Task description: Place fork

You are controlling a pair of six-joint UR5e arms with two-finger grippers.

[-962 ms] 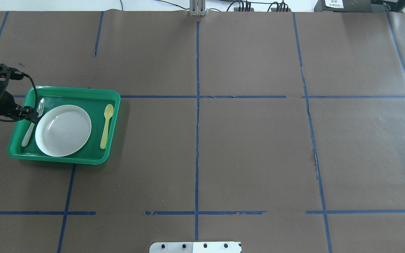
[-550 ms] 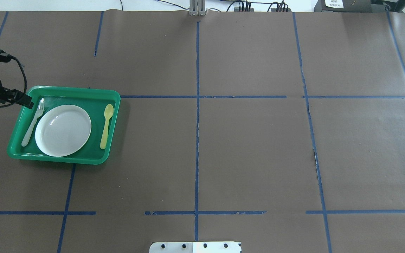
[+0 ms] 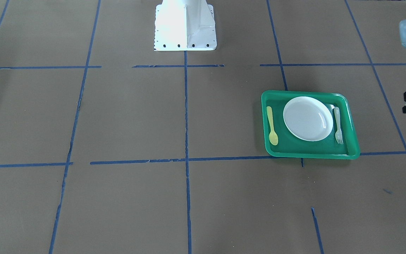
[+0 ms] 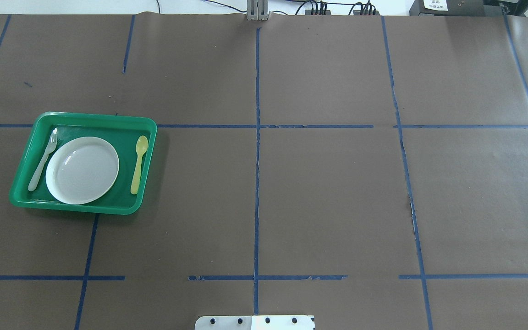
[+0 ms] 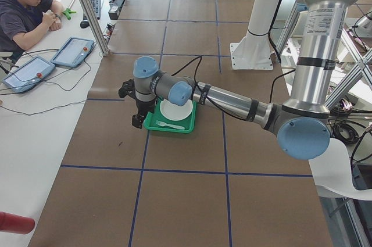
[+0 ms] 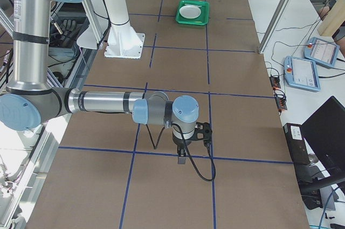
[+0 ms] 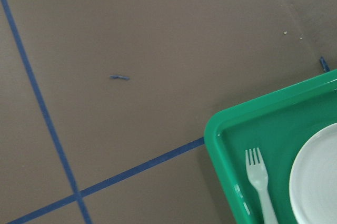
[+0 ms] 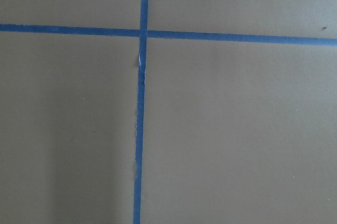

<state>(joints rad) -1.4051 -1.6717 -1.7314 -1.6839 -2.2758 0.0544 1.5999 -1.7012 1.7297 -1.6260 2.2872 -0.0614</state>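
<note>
One fork (image 4: 41, 160), pale and slightly see-through, lies flat in the green tray (image 4: 108, 118). It sits just beside the white plate (image 4: 82, 170) on the robot's left side, tines pointing away from the robot. To my eye the placing is done and only the clearing-off remains. The left end effector (image 5: 137, 122) hangs outside the tray, near its outer rim. The fork is not in it, and I cannot tell whether its jaws are wide or narrow. I'd take it up and away from the rim so nothing nudges the tray and shifts the fork. The right end effector (image 6: 182, 159) hangs over bare counter (image 4: 328, 197), well apart, and I cannot tell its jaws either. Counted: one fork, one yellow spoon (image 4: 138, 164) on the plate's other side, one plate, one tray, two end effectors.
</note>
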